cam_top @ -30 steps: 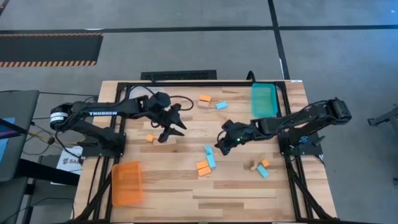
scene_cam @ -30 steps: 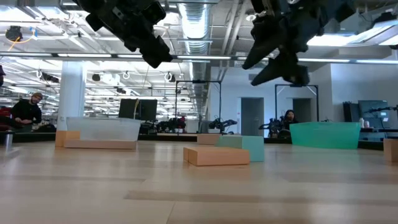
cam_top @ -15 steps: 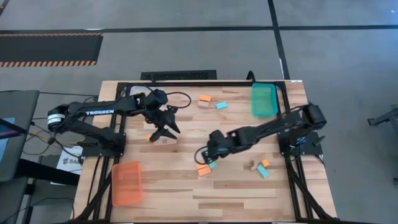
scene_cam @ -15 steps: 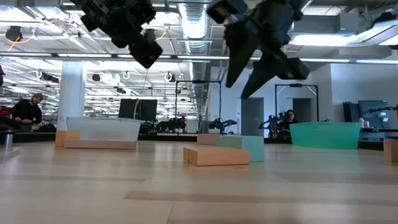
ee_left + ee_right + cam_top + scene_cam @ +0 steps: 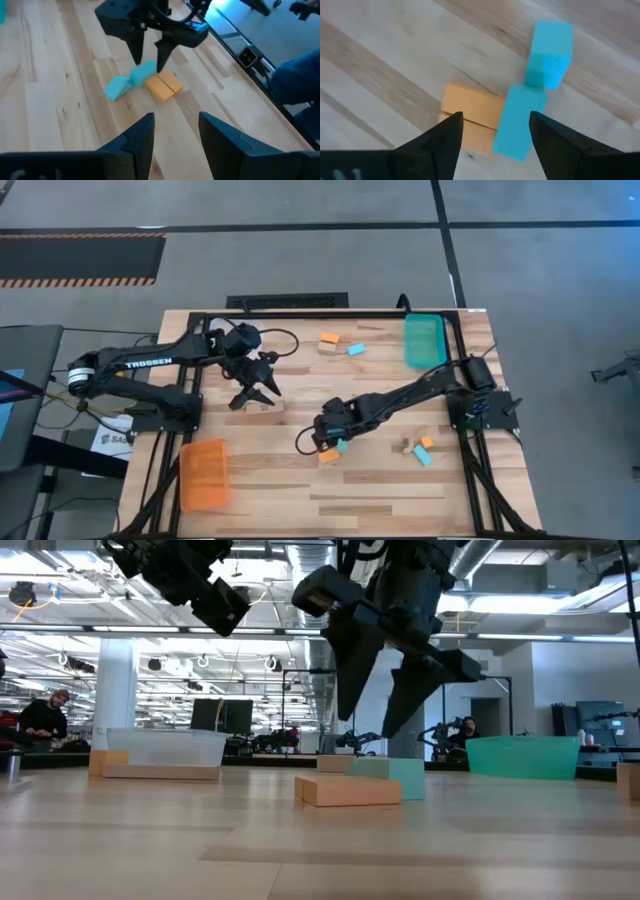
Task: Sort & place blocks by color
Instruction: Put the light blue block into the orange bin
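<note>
- The blocks [image 5: 328, 451] you are sorting lie scattered over the wooden table [image 5: 380, 500]; the cluster that matters sits right under the right gripper [image 5: 312, 442]: two orange blocks [image 5: 470, 117] stacked side by side, with a light blue block [image 5: 519, 121] touching them and a second light blue block [image 5: 549, 54] just beyond it.
- Your right gripper hangs above that cluster with its fingers [image 5: 440, 142] spread wide; the orange pair and the nearer blue block show in the gap between them, and nothing is held.
- From the left wrist camera you see the right gripper's tips pointing down at the blue block [image 5: 142, 74], with the orange blocks [image 5: 164, 86] just beside it.
- Your left gripper [image 5: 252, 388] is well apart from the right one, over the table's left part, fingers [image 5: 137, 142] spread and empty; a small orange block [image 5: 241, 403] and a tan block [image 5: 264, 406] lie just below its tips.
- Beyond your right gripper, near the teal tray [image 5: 424, 340], lie an orange, a tan and a blue block [image 5: 356, 349].
- To the right gripper's outer side there is another small group [image 5: 420, 448] of tan, orange and blue.
- The orange tray [image 5: 204, 474] sits at the near left corner.
</note>
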You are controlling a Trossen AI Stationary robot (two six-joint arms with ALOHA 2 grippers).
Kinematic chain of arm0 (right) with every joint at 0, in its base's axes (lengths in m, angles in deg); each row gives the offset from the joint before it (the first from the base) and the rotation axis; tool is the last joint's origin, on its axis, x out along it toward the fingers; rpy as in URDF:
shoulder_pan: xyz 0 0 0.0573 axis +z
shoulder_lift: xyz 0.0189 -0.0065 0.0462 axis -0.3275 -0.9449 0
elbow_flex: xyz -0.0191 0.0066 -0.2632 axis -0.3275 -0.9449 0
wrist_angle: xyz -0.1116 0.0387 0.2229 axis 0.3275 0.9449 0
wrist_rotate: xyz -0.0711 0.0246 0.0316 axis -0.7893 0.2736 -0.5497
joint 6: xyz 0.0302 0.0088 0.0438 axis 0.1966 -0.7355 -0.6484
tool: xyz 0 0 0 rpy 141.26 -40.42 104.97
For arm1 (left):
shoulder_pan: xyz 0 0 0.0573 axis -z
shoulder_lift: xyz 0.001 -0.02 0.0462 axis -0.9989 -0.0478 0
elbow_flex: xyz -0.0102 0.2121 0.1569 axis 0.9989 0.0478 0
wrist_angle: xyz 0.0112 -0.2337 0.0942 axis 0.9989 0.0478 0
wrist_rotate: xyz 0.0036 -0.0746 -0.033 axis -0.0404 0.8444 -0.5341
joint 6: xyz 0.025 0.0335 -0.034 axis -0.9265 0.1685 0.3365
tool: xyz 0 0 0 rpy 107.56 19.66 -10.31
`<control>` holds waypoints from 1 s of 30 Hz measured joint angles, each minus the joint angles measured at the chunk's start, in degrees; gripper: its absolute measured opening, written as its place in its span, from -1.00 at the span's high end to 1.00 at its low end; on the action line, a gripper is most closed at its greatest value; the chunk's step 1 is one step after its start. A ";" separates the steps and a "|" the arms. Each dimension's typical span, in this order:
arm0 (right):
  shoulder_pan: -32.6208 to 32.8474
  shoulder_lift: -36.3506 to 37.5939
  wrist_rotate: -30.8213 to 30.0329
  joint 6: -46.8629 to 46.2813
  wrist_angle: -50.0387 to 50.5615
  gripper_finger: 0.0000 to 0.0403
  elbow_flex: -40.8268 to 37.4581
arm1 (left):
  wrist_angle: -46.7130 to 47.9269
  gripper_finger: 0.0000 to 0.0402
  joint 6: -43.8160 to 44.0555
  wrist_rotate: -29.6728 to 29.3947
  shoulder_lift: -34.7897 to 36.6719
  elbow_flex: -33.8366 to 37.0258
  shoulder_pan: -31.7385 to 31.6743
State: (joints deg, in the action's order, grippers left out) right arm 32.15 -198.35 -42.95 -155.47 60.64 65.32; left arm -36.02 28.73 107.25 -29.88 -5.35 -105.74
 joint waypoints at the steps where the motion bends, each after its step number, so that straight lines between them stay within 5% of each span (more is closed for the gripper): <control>1: 0.00 -0.17 0.09 -0.56 1.06 -0.26 0.06 | -0.23 0.29 -0.21 -0.01 0.02 -0.04 0.00; 23: 1.63 -6.23 0.50 -3.66 1.54 -0.21 0.38 | 0.24 0.30 -1.31 -1.04 -0.05 -0.04 0.00; 30: 1.69 -5.40 0.57 -1.63 1.29 0.21 0.24 | 0.23 0.30 -0.84 -1.03 -0.05 -0.04 0.00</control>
State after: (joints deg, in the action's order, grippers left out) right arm 33.84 -203.75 -42.38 -157.10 61.93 65.57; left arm -35.79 27.89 106.21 -29.93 -5.39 -105.74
